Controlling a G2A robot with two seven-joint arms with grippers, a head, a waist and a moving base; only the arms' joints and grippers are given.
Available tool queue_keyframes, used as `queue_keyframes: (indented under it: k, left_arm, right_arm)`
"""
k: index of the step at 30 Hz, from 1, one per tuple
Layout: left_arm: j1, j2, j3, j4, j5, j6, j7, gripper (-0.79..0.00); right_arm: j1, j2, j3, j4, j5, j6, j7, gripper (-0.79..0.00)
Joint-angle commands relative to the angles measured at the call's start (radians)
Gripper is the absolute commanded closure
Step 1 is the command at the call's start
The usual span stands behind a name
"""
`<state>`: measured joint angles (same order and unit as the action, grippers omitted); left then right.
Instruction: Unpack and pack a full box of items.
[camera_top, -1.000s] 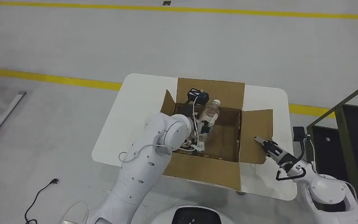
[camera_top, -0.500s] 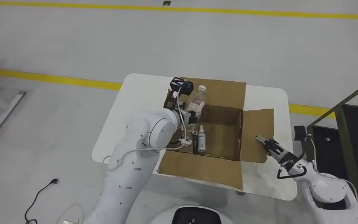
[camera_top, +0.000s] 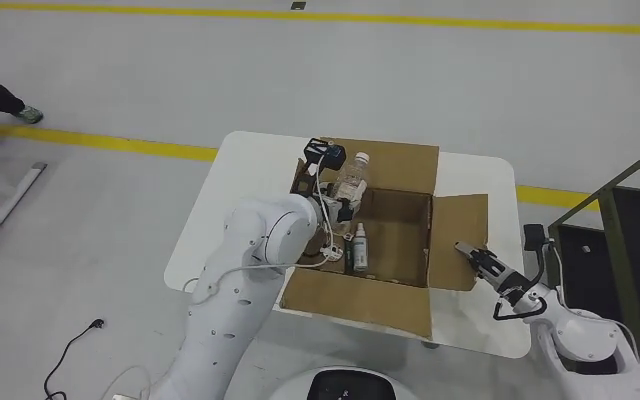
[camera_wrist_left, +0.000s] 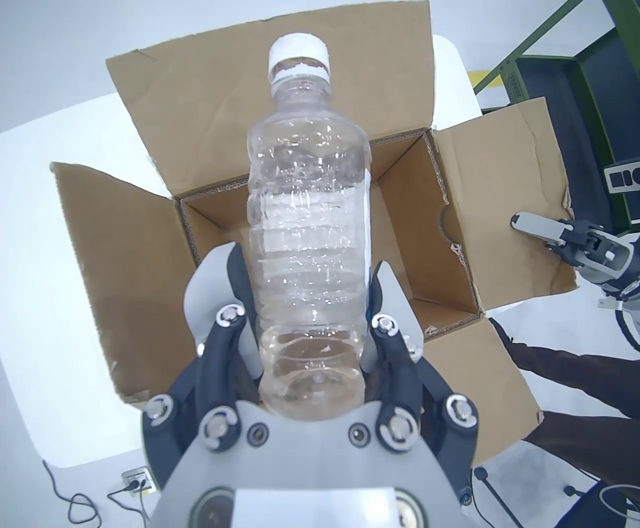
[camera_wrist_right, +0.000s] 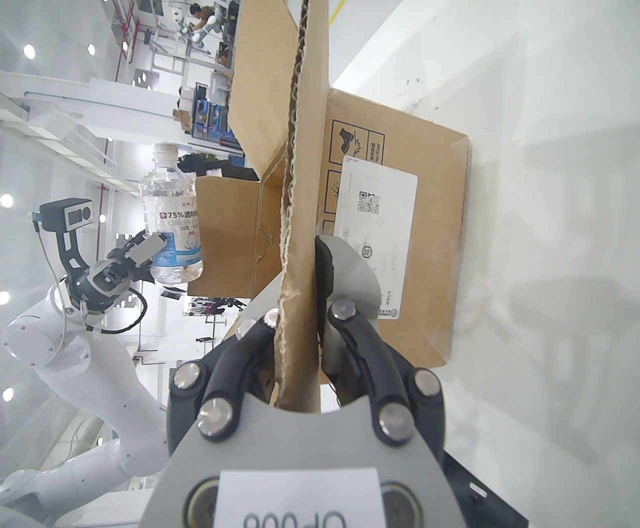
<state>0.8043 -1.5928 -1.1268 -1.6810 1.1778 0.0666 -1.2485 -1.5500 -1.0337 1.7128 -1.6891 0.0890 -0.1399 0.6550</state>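
— Top view first: where's the bottle?
— Up above the box, over its far corner on the left arm's side, held level with its cap to the far side, clear of the cardboard. The left gripper is clamped round its lower half.
— And the other arm?
— The right gripper is at the box's opposite side, fingers pinched on the outer edge of the side flap.
— Anything inside the box?
— A small spray bottle, lying on the box floor toward the left arm's side. The box stands on a white table.
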Motion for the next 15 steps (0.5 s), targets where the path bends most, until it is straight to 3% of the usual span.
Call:
queue_keyframes:
  k: [1,8,15]
  left_arm:
    - [0.006,0.000,0.000,-0.001,-0.003,-0.005,0.018,0.000]
    - [0.006,0.010,-0.026,-0.047,0.016,-0.034,0.056,0.000]
    - [0.000,0.030,-0.108,-0.143,0.075,-0.057,-0.002,0.000]
  right_arm:
    - [0.000,0.000,0.001,0.000,0.000,-0.001,-0.001,0.000]
    - [-0.006,0.002,0.012,0.004,0.001,-0.007,0.000,0.000]
    - [-0.004,0.002,0.012,0.003,0.005,-0.008,0.003,0.000]
